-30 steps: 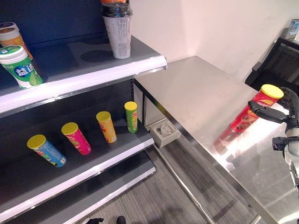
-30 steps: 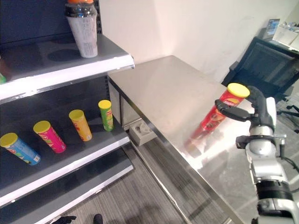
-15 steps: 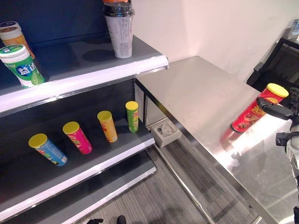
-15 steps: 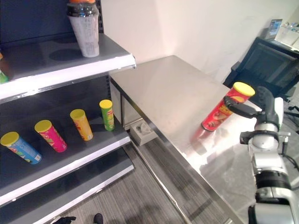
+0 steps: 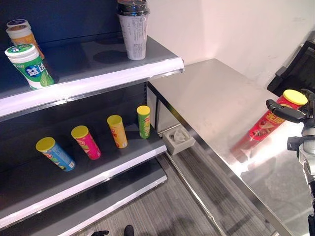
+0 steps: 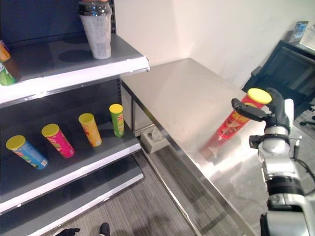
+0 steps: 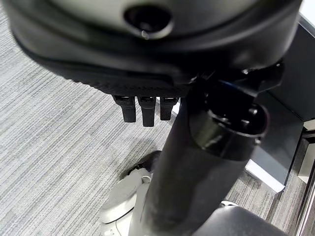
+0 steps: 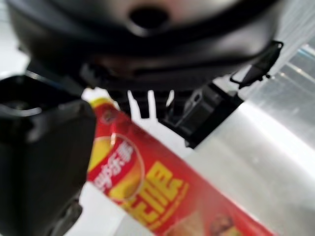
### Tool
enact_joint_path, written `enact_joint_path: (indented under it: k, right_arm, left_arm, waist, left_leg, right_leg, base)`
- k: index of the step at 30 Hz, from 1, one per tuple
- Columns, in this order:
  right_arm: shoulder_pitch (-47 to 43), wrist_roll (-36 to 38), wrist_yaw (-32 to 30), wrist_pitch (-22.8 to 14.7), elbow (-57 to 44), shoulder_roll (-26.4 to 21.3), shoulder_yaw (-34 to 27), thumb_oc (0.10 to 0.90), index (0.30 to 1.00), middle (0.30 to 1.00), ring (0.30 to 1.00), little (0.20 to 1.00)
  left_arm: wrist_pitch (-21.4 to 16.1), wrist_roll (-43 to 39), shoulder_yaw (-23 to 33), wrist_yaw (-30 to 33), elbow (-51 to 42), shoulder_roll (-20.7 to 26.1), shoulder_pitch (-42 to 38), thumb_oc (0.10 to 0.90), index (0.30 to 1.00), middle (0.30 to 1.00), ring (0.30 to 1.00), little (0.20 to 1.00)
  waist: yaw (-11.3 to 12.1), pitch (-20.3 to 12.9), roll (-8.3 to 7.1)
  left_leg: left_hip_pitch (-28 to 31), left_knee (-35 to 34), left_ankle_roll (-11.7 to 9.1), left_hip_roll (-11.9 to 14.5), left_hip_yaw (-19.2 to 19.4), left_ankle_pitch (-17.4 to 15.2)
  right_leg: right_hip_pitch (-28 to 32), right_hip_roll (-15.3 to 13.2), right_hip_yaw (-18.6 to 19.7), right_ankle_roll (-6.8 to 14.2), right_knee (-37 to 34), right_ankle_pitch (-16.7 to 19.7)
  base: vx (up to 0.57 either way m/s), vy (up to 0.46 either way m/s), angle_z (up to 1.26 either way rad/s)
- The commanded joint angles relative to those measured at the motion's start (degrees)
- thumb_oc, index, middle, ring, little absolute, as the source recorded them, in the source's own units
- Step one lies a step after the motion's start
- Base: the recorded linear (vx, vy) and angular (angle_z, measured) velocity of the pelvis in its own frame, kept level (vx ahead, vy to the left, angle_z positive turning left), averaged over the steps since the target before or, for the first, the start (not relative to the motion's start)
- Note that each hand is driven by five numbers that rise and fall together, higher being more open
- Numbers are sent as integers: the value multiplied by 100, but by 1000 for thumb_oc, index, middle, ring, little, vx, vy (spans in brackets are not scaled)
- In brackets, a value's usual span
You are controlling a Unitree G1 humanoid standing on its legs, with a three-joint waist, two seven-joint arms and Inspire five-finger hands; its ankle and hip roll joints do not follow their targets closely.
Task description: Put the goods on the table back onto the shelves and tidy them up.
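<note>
Right eye view shows the right hand (image 6: 269, 114) open round the upper end of a red chip can (image 6: 237, 122), tilted over the steel table (image 6: 187, 98); close it on the can, lift clear, then carry toward the lower shelf (image 6: 74, 162) beside the green can (image 6: 117, 119); left hand (image 7: 142, 105) hangs relaxed

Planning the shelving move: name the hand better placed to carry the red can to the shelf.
Right. The right hand is open around the red can near its yellow lid, above the steel table. The left hand hangs over the floor, holding nothing.

Four cans (image 5: 88, 142) in row on shelf (image 5: 123, 167), table (image 5: 211, 98) right.
</note>
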Motion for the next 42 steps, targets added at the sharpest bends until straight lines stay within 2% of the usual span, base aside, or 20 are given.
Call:
enact_joint_path:
  k: [1, 2, 3, 4, 7, 8, 9, 12, 24, 31, 32, 34, 36, 39, 42]
  right_arm:
    - [-1066, 41, -229, -317, 45, -808, 361, 800, 900, 900, 900, 900]
    - [-1116, 41, -236, -320, 67, -814, 399, 800, 900, 900, 900, 900]
    - [-1149, 41, -219, -315, 89, -826, 435, 478, 418, 418, 418, 418]
    - [-1211, 46, -215, -310, 129, -835, 487, 400, 300, 300, 300, 300]
    - [-1234, 49, -215, -313, 141, -835, 508, 400, 300, 300, 300, 300]
    - [-1295, 54, -184, -293, 202, -839, 568, 400, 300, 300, 300, 300]
    - [-1384, 73, -152, -285, 267, -846, 654, 400, 300, 300, 300, 300]
    - [-1345, 84, -141, -272, 248, -792, 654, 400, 300, 300, 300, 300]
    - [-769, -25, -204, -321, -374, -686, 194, 400, 300, 300, 300, 300]
    - [-767, -25, -204, -321, -374, -686, 193, 400, 300, 300, 300, 300]
    - [-448, -51, -309, -481, -1163, -580, -164, 400, 300, 300, 300, 300]
    - [-216, -56, -424, -714, -1978, -514, -505, 400, 300, 300, 300, 300]
    - [-72, 53, -544, -1118, -3141, -372, -991, 400, 300, 300, 300, 300]
    - [-206, 252, -525, -1452, -3954, -177, -1161, 400, 300, 300, 300, 300]
    - [-254, 233, -485, -1479, -4135, -126, -1163, 400, 300, 300, 300, 300]
  left_arm:
    - [-76, -15, -344, 35, -124, 250, -159, 800, 900, 900, 900, 900]
    - [-80, -11, -356, 36, -129, 250, -162, 800, 900, 900, 900, 900]
    - [-82, -19, -358, 28, -139, 262, -157, 800, 900, 900, 900, 900]
    - [-83, -25, -360, 31, -147, 276, -156, 800, 900, 900, 900, 900]
    - [-82, -25, -354, 31, -148, 270, -154, 800, 900, 900, 900, 900]
    - [-83, -21, -380, 28, -142, 292, -156, 800, 900, 900, 900, 900]
    - [-79, -24, -376, 27, -148, 289, -165, 800, 900, 900, 900, 900]
    - [-68, -42, -357, 44, -127, 281, -170, 800, 900, 900, 900, 900]
    - [-51, -41, -230, 50, -146, 259, -196, 800, 900, 900, 900, 900]
    - [-51, -41, -230, 50, -146, 259, -196, 800, 900, 900, 900, 900]
    - [-43, -54, -92, 55, -183, 223, -169, 800, 900, 900, 900, 900]
    - [-57, -87, 63, 79, -258, 202, -128, 800, 900, 900, 900, 900]
    - [-81, -206, 289, 145, -287, 164, -39, 800, 900, 900, 900, 900]
    - [-94, -269, 424, 161, -251, 132, 21, 800, 900, 900, 900, 900]
    - [-90, -296, 484, 150, -220, 101, 79, 800, 900, 900, 900, 900]
  waist:
    - [242, -246, -194]
    - [247, -221, -206]
    - [255, -226, -212]
    - [264, -225, -214]
    - [258, -225, -210]
    - [265, -256, -211]
    - [266, -225, -220]
    - [264, -219, -230]
    - [218, -233, -210]
    - [219, -233, -210]
    - [183, -252, -170]
    - [176, -260, -131]
    - [274, -248, -95]
    - [476, -202, -46]
    - [538, -194, -18]
  left_leg:
    - [345, 25, -130, 240, 23, -962]
    - [292, 25, -91, 207, 83, -841]
    - [287, 25, -90, 204, 75, -838]
    - [281, 25, -91, 204, 74, -835]
    - [281, 25, -91, 204, 74, -835]
    - [334, 25, -131, 232, 12, -955]
    - [274, 25, -94, 197, 72, -831]
    - [268, 25, -91, 194, 55, -834]
    - [314, 25, -77, 194, 73, -859]
    - [314, 25, -77, 193, 73, -859]
    - [329, 25, -77, 215, 72, -856]
    - [315, 25, -96, 246, 56, -820]
    - [162, 25, -190, 400, -39, -633]
    - [-125, 25, -306, 596, -253, -331]
    - [-180, 25, -349, 647, -322, -258]
  right_leg:
    - [-109, -152, 234, 307, 31, -183]
    - [-161, -187, 143, 262, 31, -79]
    - [-163, -187, 139, 262, 31, -80]
    - [-168, -188, 139, 264, 31, -79]
    - [-169, -188, 140, 264, 31, -79]
    - [-124, -150, 232, 309, 31, -180]
    - [-187, -185, 141, 265, 31, -72]
    - [-183, -186, 142, 265, 31, -70]
    - [-162, -202, 154, 265, 31, -64]
    - [-162, -202, 154, 265, 31, -64]
    - [-153, -190, 160, 248, 31, -88]
    - [-152, -155, 165, 226, 31, -129]
    - [-196, 0, 129, 135, 31, -276]
    - [-243, 259, 22, -7, 31, -505]
    - [-227, 338, -43, -50, 31, -556]
  base:
    - [5, -1, 6]
    - [-66, 13, 2]
    - [-69, 15, 1]
    - [0, 0, 0]
    - [25, -5, 0]
    - [0, 0, 0]
    - [0, 0, 0]
    - [-29, 6, 0]
    - [0, 0, 0]
    - [-2, -6, 0]
    - [-27, -64, 1]
    - [-53, -115, 0]
    - [-151, -227, -1]
    - [-199, -233, 12]
    - [-93, -110, 22]
